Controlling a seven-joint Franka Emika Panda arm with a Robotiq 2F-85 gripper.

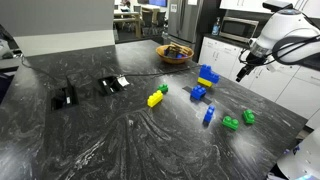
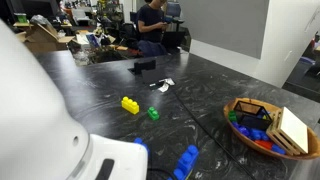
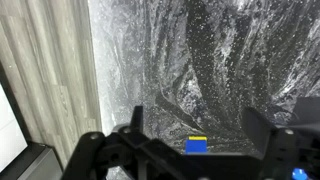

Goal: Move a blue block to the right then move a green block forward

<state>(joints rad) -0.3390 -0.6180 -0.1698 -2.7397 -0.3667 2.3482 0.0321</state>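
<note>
**Q:** How far is the task judged to be advanced?

**A:** Neither move appears begun. Above the countertop [image 1: 100, 140], the gripper [image 1: 242, 72] is seen at upper right, fingers spread and empty. The blue block [image 1: 209, 114] and green block [image 1: 231, 123] are seen centre right, apart from it.

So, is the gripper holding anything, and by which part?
Nothing. The gripper is open and empty, up in the air, away from the blue block.

- glossy white rounded arm shell [image 1: 288, 30], smooth plastic segments with darker grey bands at the joints
- same white casing, bulky and blurred, at the near left in an exterior view [image 2: 45, 130]
- matte black two-finger gripper [image 3: 195, 128]
- black linked fingers [image 3: 135, 125], angular, seen only as dark silhouette in the wrist view
</note>
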